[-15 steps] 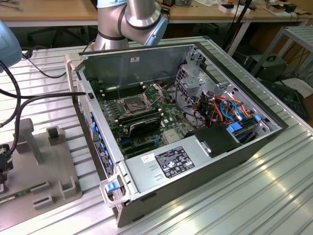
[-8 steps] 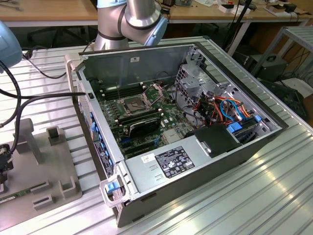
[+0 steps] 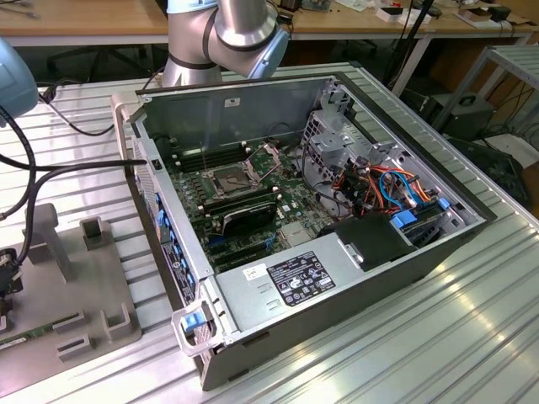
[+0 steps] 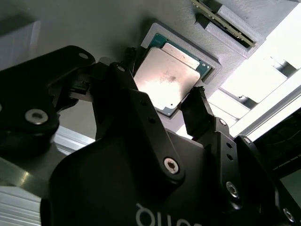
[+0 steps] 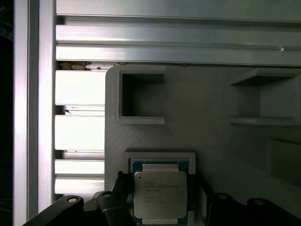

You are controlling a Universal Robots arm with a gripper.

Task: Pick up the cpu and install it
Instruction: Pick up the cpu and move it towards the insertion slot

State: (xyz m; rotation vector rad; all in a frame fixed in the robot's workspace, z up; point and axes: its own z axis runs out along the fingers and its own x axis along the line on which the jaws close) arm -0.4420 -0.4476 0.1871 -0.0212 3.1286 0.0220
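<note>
End effector (image 4: 163, 78) spread astride cpu (image 4: 167, 75) in tray (image 4: 153, 36).

The cpu (image 5: 160, 195) is a small flat square chip with a dull silver-grey metal lid over a narrow green board edge. It lies flat, lid up, seated inside the raised square frame of a light grey holder (image 5: 197, 117). In the second wrist view its lid gleams, faintly smudged.

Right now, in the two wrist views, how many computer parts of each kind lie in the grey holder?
cpu: 1
memory stick: 1
Total: 2 parts in the grey holder
</note>
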